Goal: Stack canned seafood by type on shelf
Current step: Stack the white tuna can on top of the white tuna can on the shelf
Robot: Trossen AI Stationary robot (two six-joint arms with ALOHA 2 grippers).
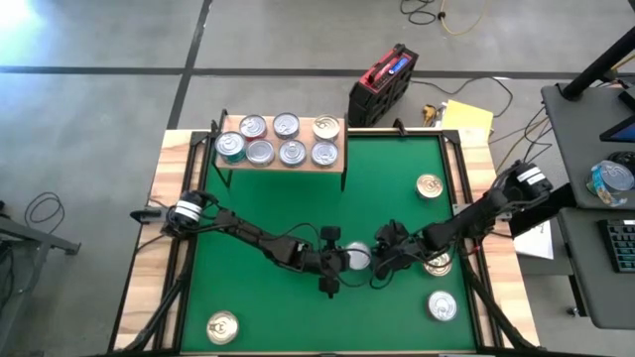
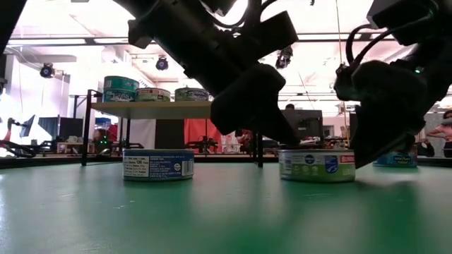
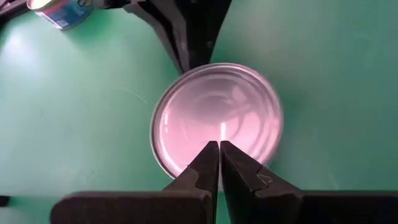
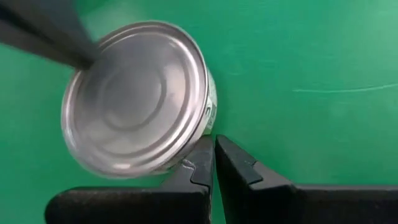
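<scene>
A silver-topped can [image 1: 355,256] stands flat on the green mat [image 1: 298,198] at the middle of the table. My left gripper [image 3: 219,146] comes at it from the table's left, shut, its tips on the can's top [image 3: 217,112]. My right gripper [image 4: 213,142] comes from the right, shut, its tips at the can's side. The shelf [image 1: 283,159], a small wooden board on black legs, stands at the mat's far left with several cans on it, one teal-sided [image 1: 230,147] and one gold-topped [image 1: 325,126]. My left gripper rests its shut fingertips on the can's flat top near the rim [image 3: 219,138], slanting down from the table's left. The can stays flat on the mat [image 2: 316,164]. My right gripper sets its shut fingertips [image 4: 202,152] against the can's side wall [image 4: 209,124], low by the mat, slanting down from the table's right.
Loose cans lie on the mat: a gold-topped one at the far right [image 1: 429,185], one partly under my right arm [image 1: 438,265], a silver one near right [image 1: 443,305], a gold one near left [image 1: 221,327]. A red and black case [image 1: 382,84] stands beyond the table.
</scene>
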